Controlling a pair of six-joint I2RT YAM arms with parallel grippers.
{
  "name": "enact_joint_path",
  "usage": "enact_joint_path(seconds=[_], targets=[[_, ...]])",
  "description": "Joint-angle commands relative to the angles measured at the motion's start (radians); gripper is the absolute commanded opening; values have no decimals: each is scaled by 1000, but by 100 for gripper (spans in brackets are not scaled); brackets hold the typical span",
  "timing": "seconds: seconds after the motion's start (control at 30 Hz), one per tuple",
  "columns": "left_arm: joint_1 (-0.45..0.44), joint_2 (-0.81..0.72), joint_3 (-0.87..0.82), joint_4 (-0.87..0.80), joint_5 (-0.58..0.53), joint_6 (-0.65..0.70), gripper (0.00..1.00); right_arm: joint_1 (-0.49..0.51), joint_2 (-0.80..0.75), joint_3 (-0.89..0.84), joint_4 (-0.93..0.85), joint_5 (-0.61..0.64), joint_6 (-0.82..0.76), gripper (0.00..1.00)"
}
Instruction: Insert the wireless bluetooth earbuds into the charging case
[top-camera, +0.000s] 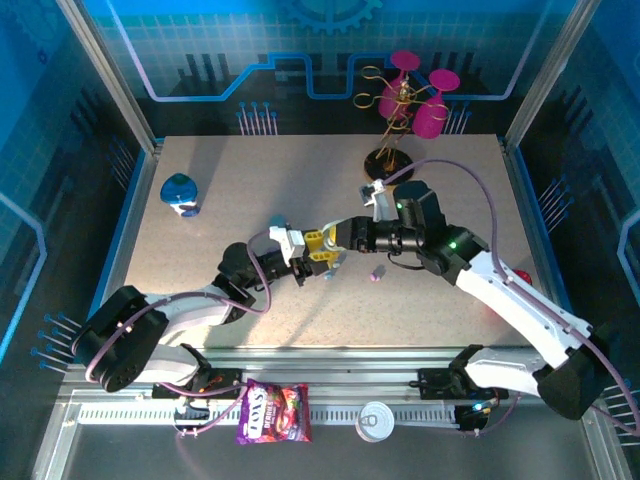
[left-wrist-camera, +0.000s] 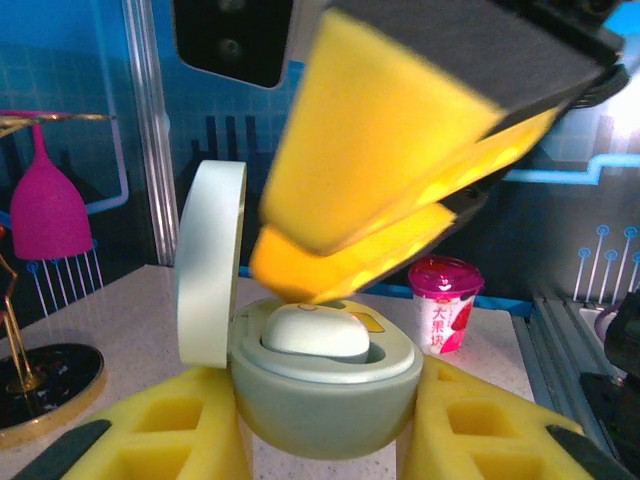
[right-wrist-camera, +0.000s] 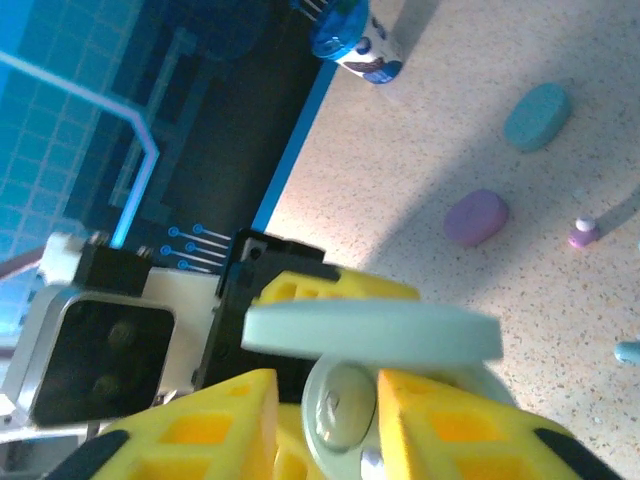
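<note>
Left gripper (left-wrist-camera: 325, 440) is clamped on the mint charging case (left-wrist-camera: 300, 400), one finger each side. Lid (left-wrist-camera: 210, 265) is hinged up, upright on the left finger's side. Whitish earbud (left-wrist-camera: 315, 333) sits in the well, long axis finger to finger, rounded back up. Right gripper (right-wrist-camera: 328, 425) is directly over it, jaws slightly parted either side of the bud; contact unclear. Tight: lid edge is just beside them. Speckled table (top-camera: 250, 180) past the jaws holds a purple case (right-wrist-camera: 475, 217), teal case (right-wrist-camera: 537, 115) and pink earbud (right-wrist-camera: 583, 233).

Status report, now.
Left gripper shut on charging case, lid open. Right gripper poised over it, grip unclear. Whitish earbud sits in case. Pink earbud loose on table.
</note>
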Motion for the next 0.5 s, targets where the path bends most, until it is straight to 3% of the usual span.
enact_joint_path(seconds=[0.0, 0.3, 0.47], targets=[[15, 9, 1, 120, -10, -38, 22, 18, -82, -32, -3, -17, -71, 37], [47, -16, -3, 114, 137, -64, 22, 0, -253, -144, 16, 115, -143, 44], [61, -24, -12, 123, 156, -85, 22, -44, -339, -254, 58, 249, -130, 46]])
